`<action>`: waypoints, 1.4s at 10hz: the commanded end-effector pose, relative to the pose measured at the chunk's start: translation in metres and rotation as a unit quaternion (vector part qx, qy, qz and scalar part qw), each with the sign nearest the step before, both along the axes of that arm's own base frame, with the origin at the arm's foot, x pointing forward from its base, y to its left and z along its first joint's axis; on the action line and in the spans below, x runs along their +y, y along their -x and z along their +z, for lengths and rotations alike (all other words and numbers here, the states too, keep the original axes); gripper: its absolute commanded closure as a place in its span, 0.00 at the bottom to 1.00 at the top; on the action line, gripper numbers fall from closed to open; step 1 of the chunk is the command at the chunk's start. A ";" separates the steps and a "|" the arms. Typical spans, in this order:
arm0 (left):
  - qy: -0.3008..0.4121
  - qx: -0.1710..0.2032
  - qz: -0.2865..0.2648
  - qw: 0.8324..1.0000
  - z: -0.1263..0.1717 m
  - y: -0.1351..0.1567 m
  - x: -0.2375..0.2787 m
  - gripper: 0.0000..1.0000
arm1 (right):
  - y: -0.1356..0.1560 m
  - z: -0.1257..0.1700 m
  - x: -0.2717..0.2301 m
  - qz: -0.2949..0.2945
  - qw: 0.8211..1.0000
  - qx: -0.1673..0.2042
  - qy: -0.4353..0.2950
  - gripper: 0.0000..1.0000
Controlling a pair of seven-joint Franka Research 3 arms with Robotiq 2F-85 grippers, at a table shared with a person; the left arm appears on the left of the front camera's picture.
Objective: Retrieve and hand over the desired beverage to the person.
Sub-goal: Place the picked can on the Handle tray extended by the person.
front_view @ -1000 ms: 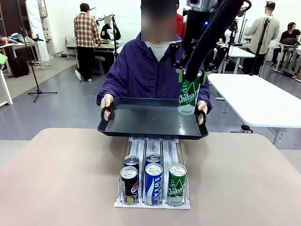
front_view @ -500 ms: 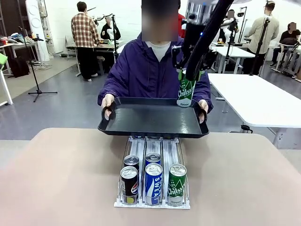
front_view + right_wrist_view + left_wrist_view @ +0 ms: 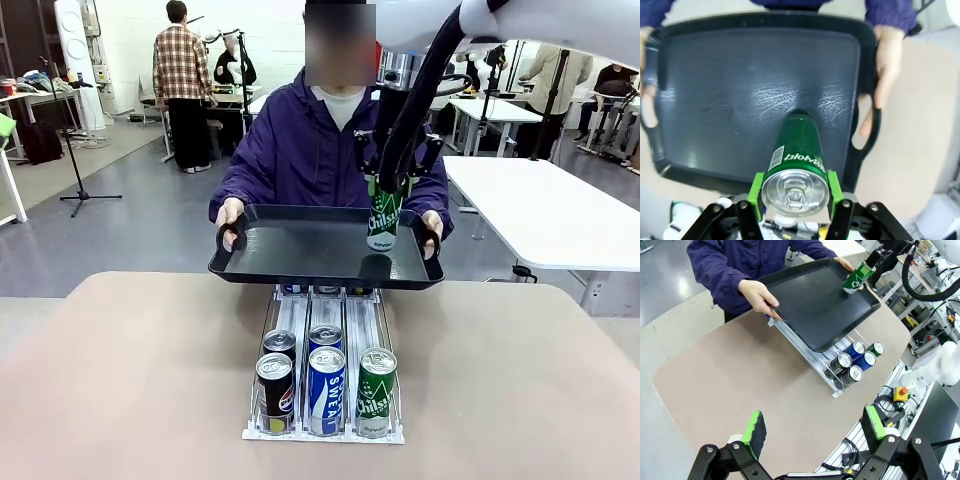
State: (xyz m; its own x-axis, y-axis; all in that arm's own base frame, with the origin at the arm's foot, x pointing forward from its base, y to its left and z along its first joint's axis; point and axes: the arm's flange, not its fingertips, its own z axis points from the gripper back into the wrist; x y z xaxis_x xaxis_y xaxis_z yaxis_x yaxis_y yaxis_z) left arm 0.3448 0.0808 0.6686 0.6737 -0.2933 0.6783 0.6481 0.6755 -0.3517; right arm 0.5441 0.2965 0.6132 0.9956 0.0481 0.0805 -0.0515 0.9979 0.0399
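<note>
The person (image 3: 300, 150), in a purple jacket, holds a black tray (image 3: 290, 250) by both handles over the table's far edge. My right gripper (image 3: 385, 190) is shut on a green can (image 3: 384, 218) and holds it upright over the tray's right part. The can's base is at or just above the tray floor; I cannot tell whether it touches. From the right wrist, the green can (image 3: 796, 160) sits between the green pads of the right gripper (image 3: 795, 192), above the tray (image 3: 725, 95). My left gripper (image 3: 814, 425) hangs open high over the table, far from the tray (image 3: 810, 305) and the can (image 3: 858, 277).
A metal dispenser rack (image 3: 325, 430) in the middle of the table holds black (image 3: 275, 385), blue (image 3: 327, 388) and green (image 3: 377, 390) cans in three lanes. The person's hand (image 3: 885, 65) grips the tray handle close to the held can. Other tables and people are behind.
My right gripper has come down and slightly left with the green can, from above the tray's right rim to low over the tray floor. The tray stayed put.
</note>
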 end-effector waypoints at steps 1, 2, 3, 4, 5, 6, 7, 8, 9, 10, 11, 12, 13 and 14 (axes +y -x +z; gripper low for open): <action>0.007 -0.008 -0.011 1.000 0.001 0.000 0.002 0.00 | -0.013 0.008 0.004 0.010 1.000 0.024 -0.007 0.42; 0.007 -0.008 -0.011 1.000 0.001 0.000 0.002 0.00 | -0.017 0.003 0.005 0.011 0.999 0.034 -0.008 0.42; 0.007 -0.008 -0.011 1.000 0.001 0.000 0.002 0.00 | -0.018 -0.001 0.005 0.013 0.999 0.040 -0.010 0.42; 0.007 -0.008 -0.011 1.000 0.001 0.000 0.002 0.00 | -0.018 -0.002 0.006 0.017 0.999 0.042 -0.012 0.42; 0.007 -0.008 -0.011 1.000 0.001 0.000 0.002 0.00 | -0.018 -0.001 0.005 0.016 0.999 0.047 -0.016 0.39; 0.007 -0.008 -0.011 1.000 0.001 0.000 0.002 0.00 | -0.019 -0.001 0.005 0.016 0.998 0.049 -0.020 0.23; 0.007 -0.008 -0.011 1.000 0.001 0.000 0.002 0.00 | -0.019 -0.003 0.005 0.016 0.998 0.051 -0.022 0.19; 0.007 -0.008 -0.011 1.000 0.001 0.000 0.002 0.00 | -0.020 -0.004 0.005 0.016 0.998 0.052 -0.024 0.03; 0.007 -0.008 -0.011 1.000 0.001 0.000 0.002 0.00 | -0.019 -0.004 0.005 0.018 0.998 0.052 -0.025 0.00; 0.007 -0.008 -0.011 1.000 0.001 0.000 0.002 0.00 | -0.018 -0.004 0.006 0.018 0.998 0.053 -0.025 0.00; 0.007 -0.008 -0.011 1.000 0.001 0.000 0.002 0.00 | -0.016 -0.003 0.006 0.018 0.998 0.052 -0.025 0.00; 0.007 -0.008 -0.011 1.000 0.001 0.000 0.002 0.00 | -0.010 0.000 0.006 0.018 0.998 0.052 -0.023 0.00; 0.007 -0.008 -0.011 1.000 0.001 0.000 0.002 0.00 | 0.008 0.009 0.007 0.008 0.999 0.050 -0.018 0.00; 0.007 -0.008 -0.011 1.000 0.001 0.000 0.002 0.00 | 0.036 0.023 0.010 0.004 0.999 0.043 -0.009 0.00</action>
